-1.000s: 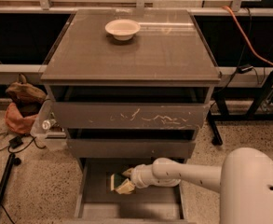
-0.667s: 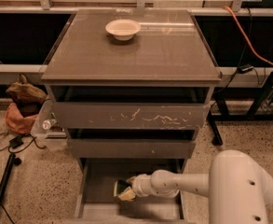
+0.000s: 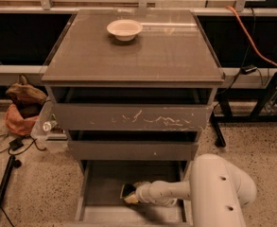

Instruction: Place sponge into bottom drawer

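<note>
The bottom drawer (image 3: 102,183) of the grey-brown cabinet is pulled out, a shallow grey tray with a flat floor. My gripper (image 3: 134,193) reaches into it from the right, low over the floor near the middle. It is shut on the sponge (image 3: 127,193), whose dark green face and pale yellow foam show at the tip, tilted. The white arm (image 3: 218,193) fills the lower right and hides the drawer's right side.
A white bowl (image 3: 124,29) stands on the cabinet top (image 3: 142,60). The scratched-front drawer (image 3: 128,117) and middle drawer (image 3: 133,150) are slightly open above. A bag (image 3: 21,108) and bottle (image 3: 48,126) lie left. A black stand (image 3: 265,103) and orange cable (image 3: 251,41) are right.
The arm has lowered and drawn nearer the drawer floor, carrying the sponge down and slightly right. The gripper still holds it.
</note>
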Robot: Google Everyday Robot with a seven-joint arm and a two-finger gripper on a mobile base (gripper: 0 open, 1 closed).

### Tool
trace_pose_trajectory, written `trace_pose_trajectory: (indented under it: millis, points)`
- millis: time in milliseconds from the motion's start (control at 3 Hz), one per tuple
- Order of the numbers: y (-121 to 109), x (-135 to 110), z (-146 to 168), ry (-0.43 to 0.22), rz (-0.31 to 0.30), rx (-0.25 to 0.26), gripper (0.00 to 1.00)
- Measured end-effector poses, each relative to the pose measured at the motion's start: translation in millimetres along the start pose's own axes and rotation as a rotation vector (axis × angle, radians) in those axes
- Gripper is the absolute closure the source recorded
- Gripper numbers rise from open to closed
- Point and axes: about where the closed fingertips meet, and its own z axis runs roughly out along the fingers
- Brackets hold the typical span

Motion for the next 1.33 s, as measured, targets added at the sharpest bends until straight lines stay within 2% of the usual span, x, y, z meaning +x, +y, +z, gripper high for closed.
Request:
trace_pose_trajectory:
  millis: [333,667,1333]
  points:
    - [-7.1,14.1,20.7,0.001,-0.004,0.005,1.00]
    - [-10.7,14.0,22.3,-0.001,-0.001,0.010,0.81]
    - [-10.7,14.0,22.4,-0.001,-0.001,0.010,0.35]
